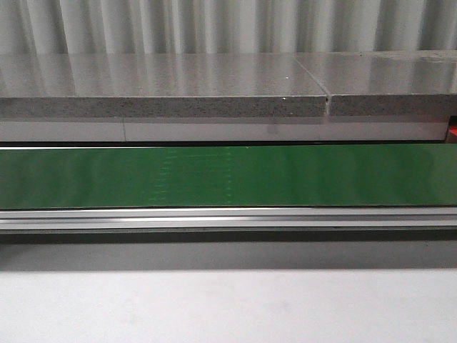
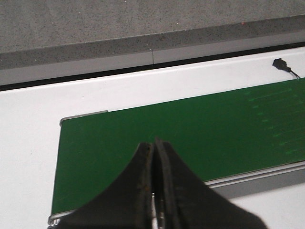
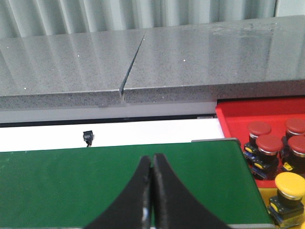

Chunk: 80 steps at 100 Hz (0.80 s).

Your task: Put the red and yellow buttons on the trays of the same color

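Observation:
In the right wrist view, several red buttons (image 3: 269,144) stand in a red tray (image 3: 233,117) just past the end of the green belt (image 3: 95,181). One yellow button (image 3: 289,186) stands on a yellow tray (image 3: 265,204) beside it. My right gripper (image 3: 152,158) hangs shut over the belt, holding nothing. My left gripper (image 2: 154,142) is shut and empty above the belt's other end (image 2: 143,129). The front view shows the bare green belt (image 1: 228,175), with no gripper in it; a sliver of the red tray (image 1: 452,131) peeks in at the right edge.
A grey stone ledge (image 1: 164,89) runs behind the belt, with a seam (image 1: 328,103) in it. A small black connector (image 3: 87,137) lies on the white surface behind the belt. An aluminium rail (image 1: 228,218) borders the belt's near side, then white table (image 1: 228,307).

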Tool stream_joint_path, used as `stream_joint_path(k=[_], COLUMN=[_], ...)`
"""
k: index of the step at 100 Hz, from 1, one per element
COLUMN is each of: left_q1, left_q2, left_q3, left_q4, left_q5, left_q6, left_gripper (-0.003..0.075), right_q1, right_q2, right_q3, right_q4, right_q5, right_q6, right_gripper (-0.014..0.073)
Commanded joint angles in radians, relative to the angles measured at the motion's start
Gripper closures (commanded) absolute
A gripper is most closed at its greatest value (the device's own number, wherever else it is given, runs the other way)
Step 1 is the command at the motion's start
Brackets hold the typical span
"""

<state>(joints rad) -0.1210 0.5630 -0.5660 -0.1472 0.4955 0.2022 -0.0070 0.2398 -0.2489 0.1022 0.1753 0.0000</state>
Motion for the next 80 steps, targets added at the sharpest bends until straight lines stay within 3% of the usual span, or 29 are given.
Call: stream_joint_path(k=[1, 21, 39, 80], left_q1=[-0.009, -0.009, -0.009, -0.009], left_q2=[0.001, 0.001, 0.001, 0.001], left_q3=[-0.029, -0.029, -0.029, -0.029], left_q4=[-0.011, -0.011, -0.011, -0.011], left_q5=[-0.073, -0.073, -0.073, -0.069], left_q6=[-0.008, -0.008, -0.008, -0.008], left_gripper=[0.0741, 0.0741, 0.0741, 0.0741], right_q1=[0.0, -0.005, -0.026, -0.031], right_q2=[-0.02, -0.033, -0.099, -0.271], right_q3=[-0.005, 0.058, 0.118, 0.26], right_q4=[-0.025, -0.065, -0.218, -0.209], right_q5=[-0.078, -0.122, -0.232, -0.19], right_q6=[-0.006, 0.0, 0.151, 0.16], right_gripper=[0.0665, 0.0665, 0.0665, 0.0665])
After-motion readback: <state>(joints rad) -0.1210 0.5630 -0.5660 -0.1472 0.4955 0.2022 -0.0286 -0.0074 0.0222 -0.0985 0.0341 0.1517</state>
